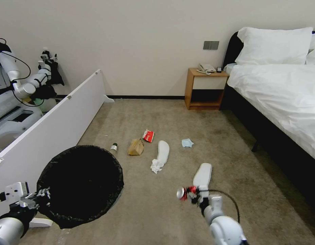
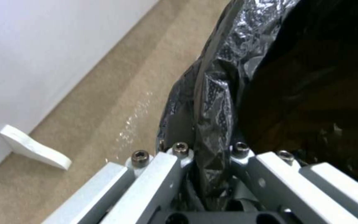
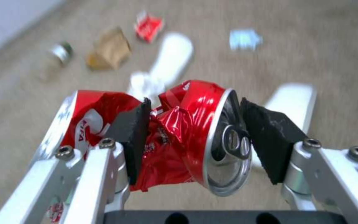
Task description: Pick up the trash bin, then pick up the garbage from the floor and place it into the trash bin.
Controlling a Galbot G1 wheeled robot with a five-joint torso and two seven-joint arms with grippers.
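Aluminium, thin and already crumpled, makes the crushed red can (image 3: 187, 137) a light, springy load that should not slip much but could buckle further under a hard squeeze; the sensible hold is across its collapsed waist, which is where it is taken. The right gripper (image 1: 191, 194) has its two black pads (image 3: 133, 133) closed about halfway on that waist, one pad in the fold, the other against the lid end with the pull tab, and the can hangs above the carpet (image 1: 157, 211), clear of it. Beyond the gripper lie a white slipper (image 1: 202, 175) just past the fingers, then a second slipper (image 1: 163, 151) with a white tissue (image 1: 156, 166) touching its near end, a brown paper bag (image 1: 135, 147), a red snack packet (image 1: 148, 135), a small bottle (image 1: 113, 147) and a pale-blue mask (image 1: 187, 143). The trash bin (image 1: 82, 183) sits well off to the left of that gripper. Its black bag liner (image 2: 212, 102) is soft and slick and the plastic wall beneath it looks stiff, so the rim is the natural grip. The left gripper (image 1: 42, 199) is clamped there, one finger outside and one inside the rim with the liner pinched between. The bin is probably light, though it may swing from a one-sided hold.
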